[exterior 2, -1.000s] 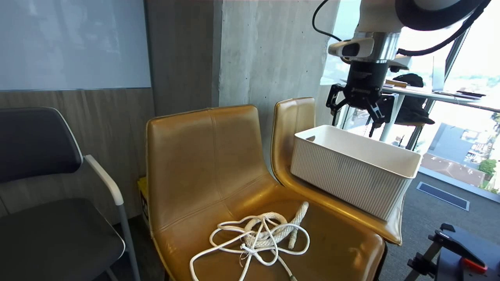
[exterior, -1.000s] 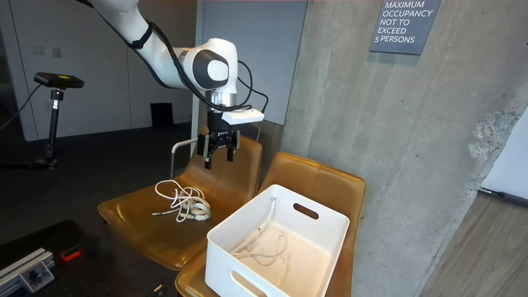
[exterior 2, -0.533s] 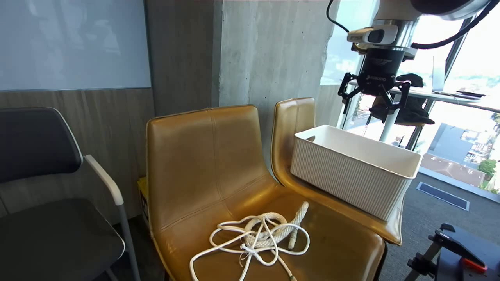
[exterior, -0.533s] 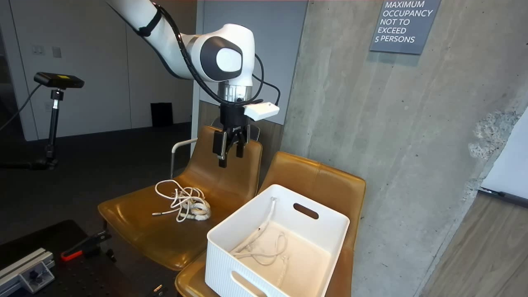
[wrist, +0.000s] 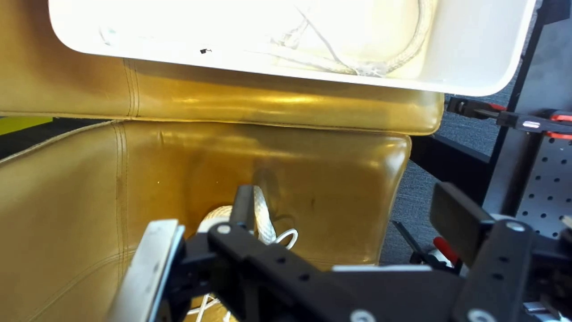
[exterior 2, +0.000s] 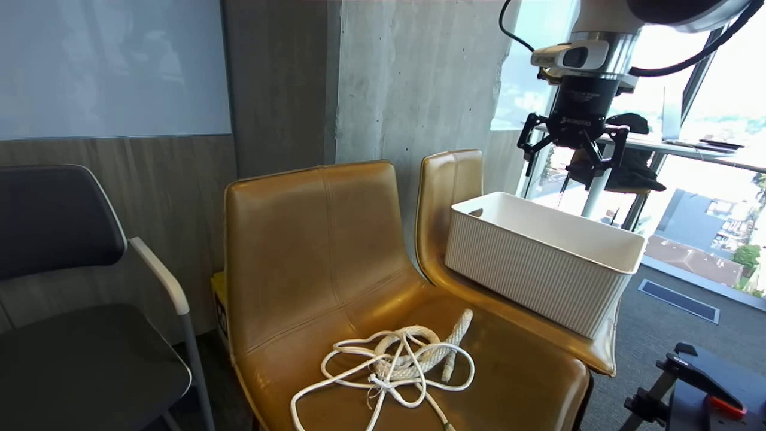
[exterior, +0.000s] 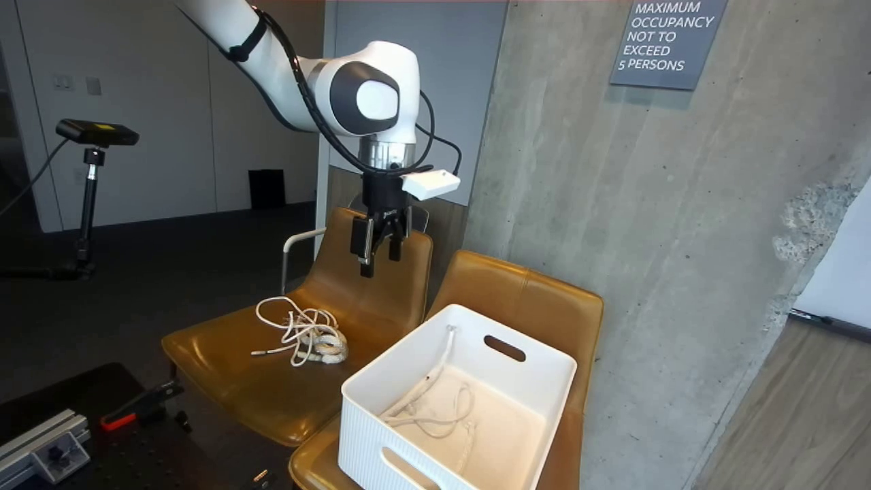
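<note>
My gripper is open and empty, pointing down in the air. It also shows in an exterior view and in the wrist view, with its fingers wide apart. Below it, a tangled bundle of white rope lies on the seat of a tan leather chair. The bundle also shows in an exterior view; in the wrist view the left finger partly hides it. A white ribbed bin sits on the neighbouring tan chair. Pale rope lies inside the bin. The gripper touches nothing.
A concrete wall stands behind the chairs. A dark chair with armrests stands beside them. A dark perforated table with a red-handled clamp is at the chairs' front. A camera on a stand is to one side.
Between one second and half a second ago, the gripper moved right in both exterior views and turned about its vertical axis. Since then it is almost still. The rope and bin have not moved.
</note>
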Robot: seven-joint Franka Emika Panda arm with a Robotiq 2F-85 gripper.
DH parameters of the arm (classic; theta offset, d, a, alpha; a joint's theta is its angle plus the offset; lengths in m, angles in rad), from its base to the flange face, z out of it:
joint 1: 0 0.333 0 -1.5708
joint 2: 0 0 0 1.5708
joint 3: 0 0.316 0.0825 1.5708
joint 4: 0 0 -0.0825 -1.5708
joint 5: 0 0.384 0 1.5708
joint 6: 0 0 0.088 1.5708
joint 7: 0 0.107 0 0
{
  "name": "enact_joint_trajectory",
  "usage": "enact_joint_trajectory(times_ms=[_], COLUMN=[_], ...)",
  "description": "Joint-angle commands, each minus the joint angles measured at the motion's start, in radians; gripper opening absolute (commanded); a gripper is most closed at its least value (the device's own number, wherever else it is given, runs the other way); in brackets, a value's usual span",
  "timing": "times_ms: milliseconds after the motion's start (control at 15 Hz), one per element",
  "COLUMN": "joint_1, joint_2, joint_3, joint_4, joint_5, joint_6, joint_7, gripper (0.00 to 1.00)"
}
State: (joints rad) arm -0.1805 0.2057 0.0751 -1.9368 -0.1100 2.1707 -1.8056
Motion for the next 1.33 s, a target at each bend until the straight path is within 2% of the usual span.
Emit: enact_joint_trajectory(times_ms=[0,400,800,1067,1267], joint_1=[0.022,0.016,-0.002,0.005,0.01], joint_2=[0.051,0.161,0.218,0.257,0.307], joint_3=[-0.052,-0.106,-0.166,-0.207,-0.235], joint_4=[0.049,0.084,0.044,0.004,-0.004], joint_5=[0.003,-0.026,-0.102,-0.175,-0.209], joint_6=[-0.01,0.023,0.176,0.257,0.299], joint_7=[-0.011,0.045,0.141,0.262,0.412], gripper=[1.0,1.0,1.0,1.0,1.0])
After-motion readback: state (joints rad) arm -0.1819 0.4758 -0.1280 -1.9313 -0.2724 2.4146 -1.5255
